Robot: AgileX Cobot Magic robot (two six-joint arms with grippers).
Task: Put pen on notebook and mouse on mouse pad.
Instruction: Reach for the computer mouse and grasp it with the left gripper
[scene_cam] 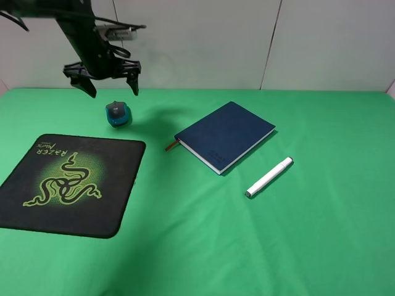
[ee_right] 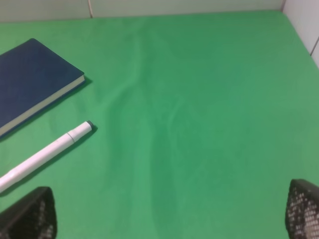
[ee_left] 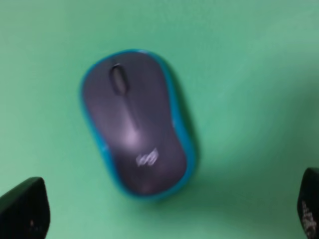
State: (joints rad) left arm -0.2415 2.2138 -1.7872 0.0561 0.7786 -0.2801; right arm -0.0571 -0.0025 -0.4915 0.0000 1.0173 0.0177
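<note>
The teal-blue mouse [scene_cam: 118, 114] with its grey top [ee_left: 133, 124] rests on the green cloth just behind the black mouse pad [scene_cam: 68, 182]. My left gripper [scene_cam: 109, 84] hangs open above the mouse, its fingertips [ee_left: 24, 208] spread wide on either side and touching nothing. The navy notebook [scene_cam: 224, 135] lies closed at the table's middle, and its corner shows in the right wrist view [ee_right: 31, 79]. The white pen [scene_cam: 270, 176] lies on the cloth in front of and to the right of the notebook [ee_right: 47, 152]. My right gripper [ee_right: 169, 214] is open and empty, off the exterior view.
A green cloth [scene_cam: 296, 246] covers the table. White wall panels [scene_cam: 247, 43] stand behind it. The notebook's brown ribbon [scene_cam: 172, 145] sticks out at its left corner.
</note>
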